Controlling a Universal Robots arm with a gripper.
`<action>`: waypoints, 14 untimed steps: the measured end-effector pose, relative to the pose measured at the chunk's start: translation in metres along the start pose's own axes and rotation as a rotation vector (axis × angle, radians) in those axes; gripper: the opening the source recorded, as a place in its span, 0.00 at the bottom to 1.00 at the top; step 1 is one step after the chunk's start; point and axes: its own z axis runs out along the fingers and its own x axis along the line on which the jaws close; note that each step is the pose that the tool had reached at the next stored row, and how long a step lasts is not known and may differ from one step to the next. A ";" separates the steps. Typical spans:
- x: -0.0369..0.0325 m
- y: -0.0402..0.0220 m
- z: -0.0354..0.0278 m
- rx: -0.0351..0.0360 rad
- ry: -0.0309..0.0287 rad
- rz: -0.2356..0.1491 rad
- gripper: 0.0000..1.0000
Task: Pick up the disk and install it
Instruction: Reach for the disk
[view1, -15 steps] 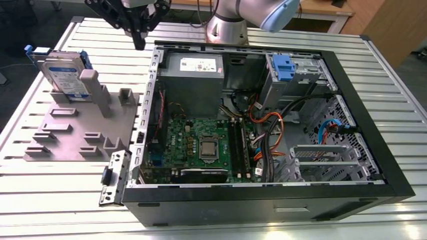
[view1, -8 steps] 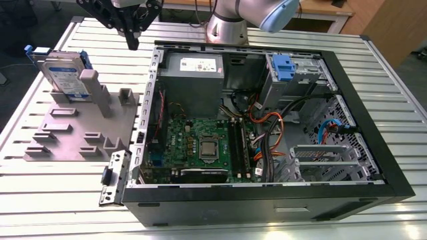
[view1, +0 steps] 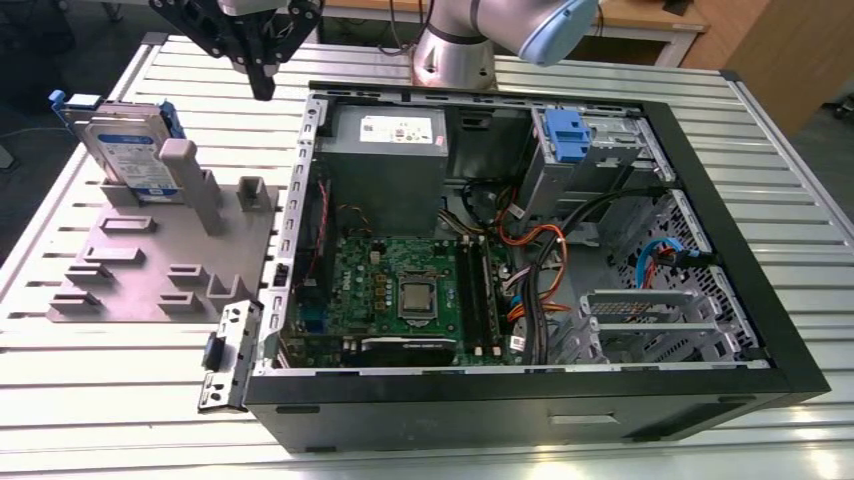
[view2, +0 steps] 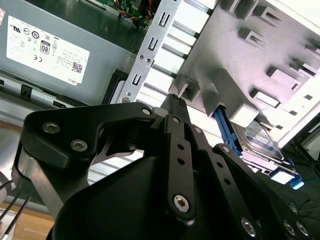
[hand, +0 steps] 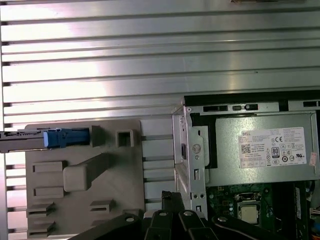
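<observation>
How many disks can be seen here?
1. The disk stands upright in the grey holder, at the exterior view's left, outside the case. Others may hide inside it.

On my exterior view the arm (view1: 457, 55) stands upright at the far side, a silver column. Above it, a joint (view1: 554, 35) with a pale blue cap bends over toward that view's right. The black gripper (view1: 264, 86) hangs from the wrist and points straight down, carrying nothing. In both wrist views I look along its black linkage bars (view2: 180, 155) to the fingertips (view2: 174, 103) (hand: 170, 196), which are pressed together with no gap between them.
</observation>
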 end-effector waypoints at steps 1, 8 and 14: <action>0.0002 0.0000 0.0001 -0.0001 -0.0001 0.000 0.11; 0.0024 0.0007 0.0002 0.0003 0.0015 0.000 0.11; 0.0045 0.0007 0.0009 0.0005 0.0039 0.000 0.11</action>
